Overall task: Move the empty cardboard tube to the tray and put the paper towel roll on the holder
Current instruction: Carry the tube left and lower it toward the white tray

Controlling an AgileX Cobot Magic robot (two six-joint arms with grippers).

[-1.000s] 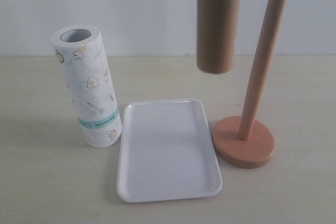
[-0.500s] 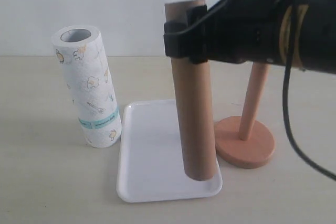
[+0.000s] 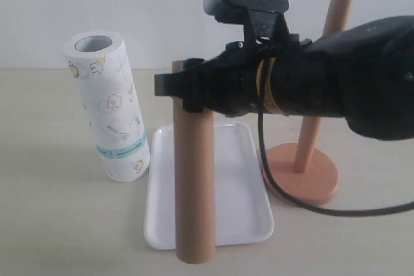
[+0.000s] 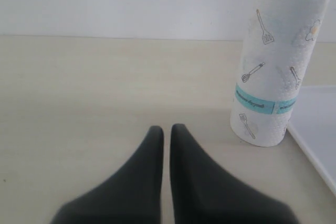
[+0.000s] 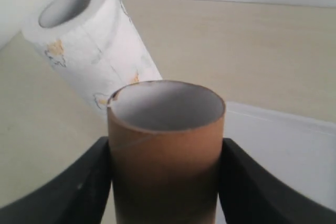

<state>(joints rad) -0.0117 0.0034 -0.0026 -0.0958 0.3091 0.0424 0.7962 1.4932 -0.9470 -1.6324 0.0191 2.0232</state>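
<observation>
The empty cardboard tube (image 3: 194, 185) hangs upright, its top end clamped in my right gripper (image 3: 186, 92). Its lower end shows in front of the tray's near rim; whether it touches anything I cannot tell. In the right wrist view the black fingers (image 5: 86, 182) press both sides of the tube (image 5: 165, 150), whose pale grey inside is visible. The white tray (image 3: 242, 179) lies flat behind it. The paper towel roll (image 3: 110, 114) stands leaning just left of the tray. The holder (image 3: 301, 176) stands to the right, its rod partly behind my arm. My left gripper (image 4: 164, 129) is shut and empty, low over the table near the roll (image 4: 275, 77).
The right arm's black body and cable (image 3: 304, 208) stretch across the holder and the tray's right side. A white wall (image 3: 129, 4) closes the back of the beige table (image 3: 58, 224). The tray's rim (image 4: 315, 129) shows beside the roll in the left wrist view.
The right gripper has carried the tube leftwards across the tray and lower, farther from the camera. The roll, tray and holder have not moved.
</observation>
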